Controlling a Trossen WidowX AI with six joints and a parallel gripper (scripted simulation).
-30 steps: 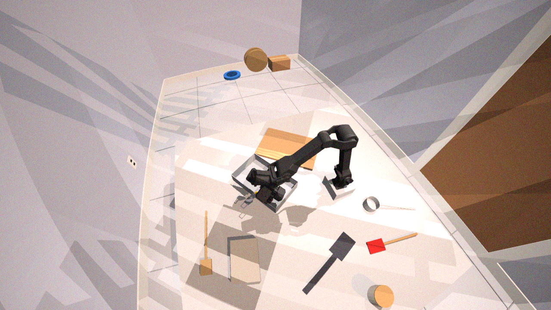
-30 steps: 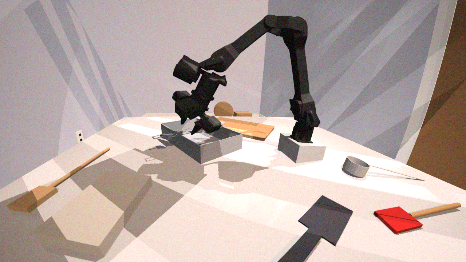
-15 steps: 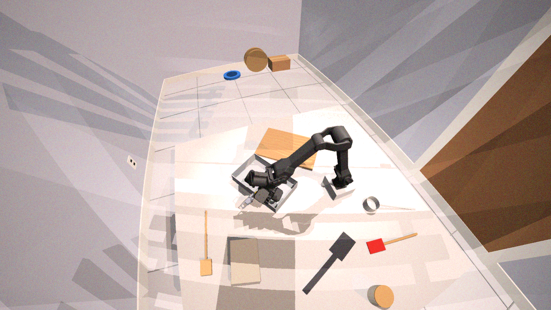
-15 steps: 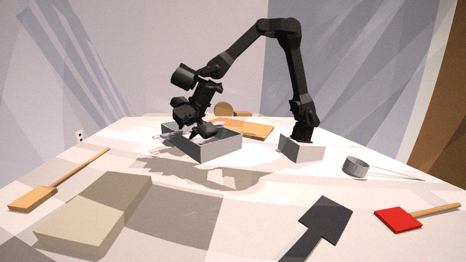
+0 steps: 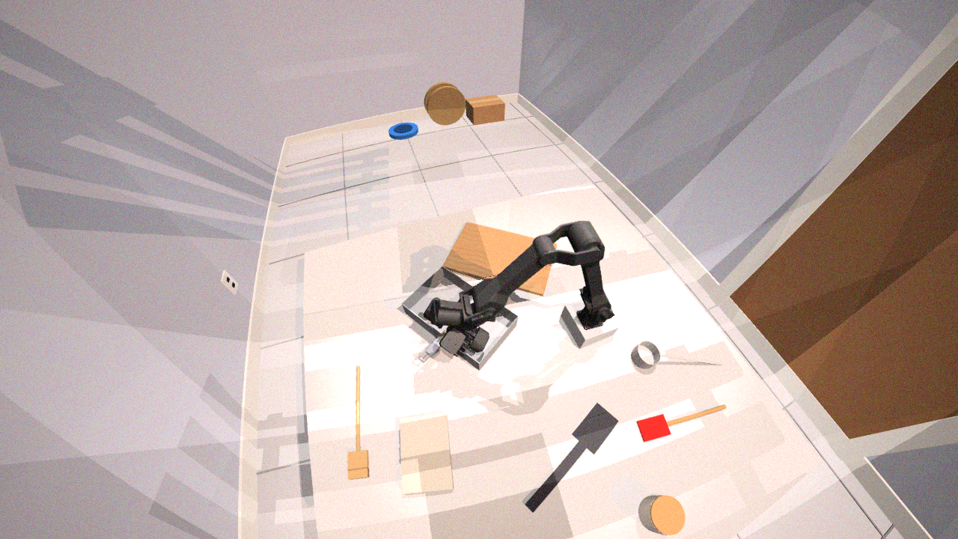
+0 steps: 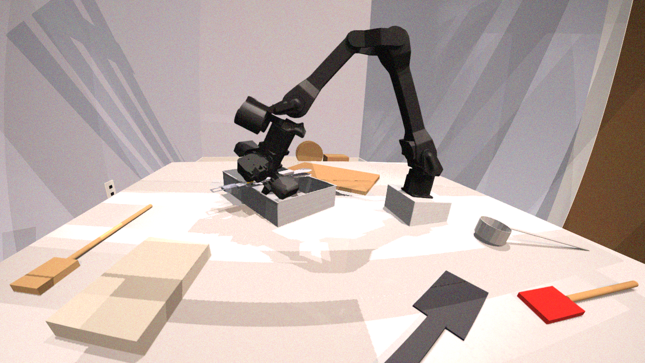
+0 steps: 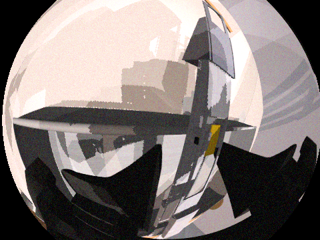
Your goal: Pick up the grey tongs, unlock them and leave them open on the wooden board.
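The grey tongs (image 5: 432, 348) (image 6: 230, 186) (image 7: 218, 100) lie across the roasting tin (image 5: 498, 340) (image 6: 306, 205) (image 7: 100, 115), one end jutting past its rim. A small yellow part (image 7: 213, 137) shows on them in the wrist view. My gripper (image 6: 265, 181) (image 7: 188, 147) is low over the tin and open, its fingers on either side of the tongs. In the wrist view the tongs look close to the right finger, with a gap at the left finger. The fingers hide part of the tongs in the top and exterior views. The wooden board (image 5: 495, 248) (image 6: 356, 177) lies behind the tin.
A beige block (image 5: 425, 452) (image 6: 135, 280) and a wooden mallet-like tool (image 5: 358, 459) (image 6: 47, 273) lie in front. A dark spatula (image 5: 593, 429) (image 6: 451, 300), a red-headed tool (image 5: 653, 427) (image 6: 551, 303) and a grey ring-shaped pan (image 5: 636, 361) (image 6: 491, 233) lie to the right.
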